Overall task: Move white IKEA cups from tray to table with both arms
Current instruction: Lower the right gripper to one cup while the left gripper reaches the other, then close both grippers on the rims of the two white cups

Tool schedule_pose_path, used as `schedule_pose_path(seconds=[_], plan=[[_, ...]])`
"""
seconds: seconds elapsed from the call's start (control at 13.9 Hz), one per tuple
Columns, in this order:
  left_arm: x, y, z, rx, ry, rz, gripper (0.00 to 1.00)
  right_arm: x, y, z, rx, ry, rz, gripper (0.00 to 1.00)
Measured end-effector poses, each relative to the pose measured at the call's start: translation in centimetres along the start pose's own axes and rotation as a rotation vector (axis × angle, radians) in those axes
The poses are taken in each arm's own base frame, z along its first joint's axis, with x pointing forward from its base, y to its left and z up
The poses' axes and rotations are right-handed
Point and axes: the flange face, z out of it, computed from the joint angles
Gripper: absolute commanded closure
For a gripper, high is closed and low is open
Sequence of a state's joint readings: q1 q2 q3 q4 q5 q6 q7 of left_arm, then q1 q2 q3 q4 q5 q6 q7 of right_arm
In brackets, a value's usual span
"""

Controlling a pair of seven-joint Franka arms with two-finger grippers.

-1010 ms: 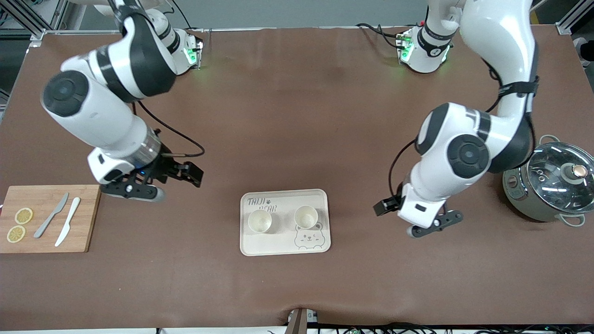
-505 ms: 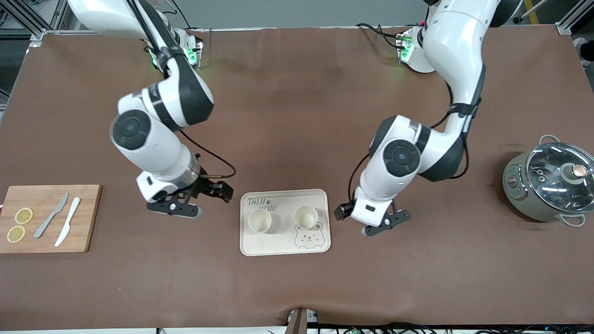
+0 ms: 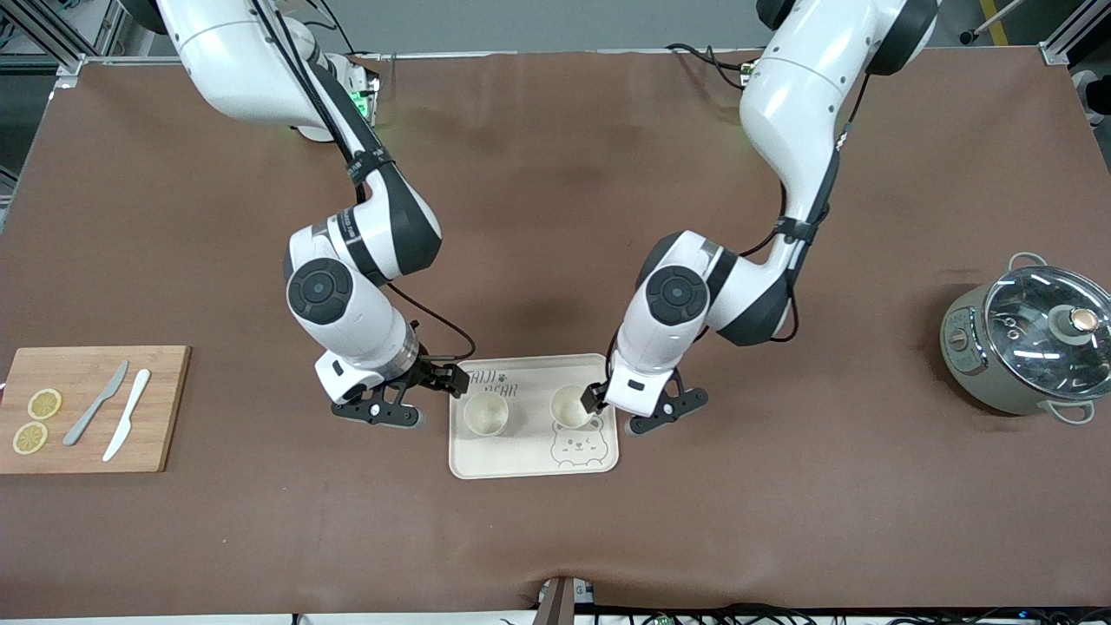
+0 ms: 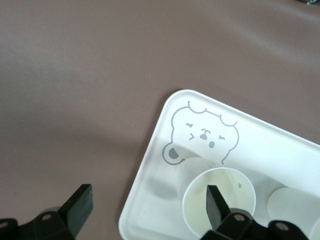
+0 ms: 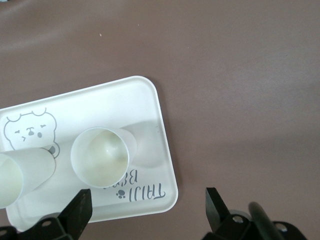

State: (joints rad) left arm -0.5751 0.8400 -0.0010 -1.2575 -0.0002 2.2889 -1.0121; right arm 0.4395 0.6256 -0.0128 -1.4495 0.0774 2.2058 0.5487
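Note:
Two white IKEA cups stand upright on the cream bear-printed tray (image 3: 529, 453). One cup (image 3: 485, 414) is toward the right arm's end, the other cup (image 3: 568, 406) toward the left arm's end. My left gripper (image 3: 618, 411) is open at the tray's edge. In the left wrist view (image 4: 148, 205) one finger is over the mouth of the nearer cup (image 4: 235, 187), the other over bare table. My right gripper (image 3: 430, 399) is open at the tray's other end. In the right wrist view (image 5: 147, 207) it spans the tray's rim (image 5: 167, 200), just short of its cup (image 5: 100, 156).
A wooden cutting board (image 3: 161, 408) with lemon slices (image 3: 43, 404) and two knives (image 3: 127, 425) lies at the right arm's end of the table. A grey pot with a glass lid (image 3: 1028, 347) stands at the left arm's end. Brown table (image 3: 555, 538) surrounds the tray.
Both arms have swung in from the table's ends toward the tray, so each gripper now sits at one end of it. Both grippers stayed open. The cups have not moved.

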Motion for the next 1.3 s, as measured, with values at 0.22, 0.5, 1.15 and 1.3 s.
schedule_pose_path(seconds=[0.22,0.5,1.15,1.3], plan=[[-1.8,0.6,2.0,0.014,0.014,0.012,0.00,0.0,-0.2,1.2,0.006,0.012,-0.004,0.00],[-2.9,0.9,3.3,0.026,0.007,0.023,0.00,-0.2,-0.8,3.2,0.011,0.025,-0.014,0.00],[-2.8,1.2,3.6,-0.004,0.034,-0.013,0.92,0.1,-0.4,7.0,0.019,0.058,-0.012,0.00],[-2.3,1.0,3.5,-0.005,0.045,-0.025,1.00,0.1,-0.3,7.5,0.019,0.058,-0.012,0.00]])
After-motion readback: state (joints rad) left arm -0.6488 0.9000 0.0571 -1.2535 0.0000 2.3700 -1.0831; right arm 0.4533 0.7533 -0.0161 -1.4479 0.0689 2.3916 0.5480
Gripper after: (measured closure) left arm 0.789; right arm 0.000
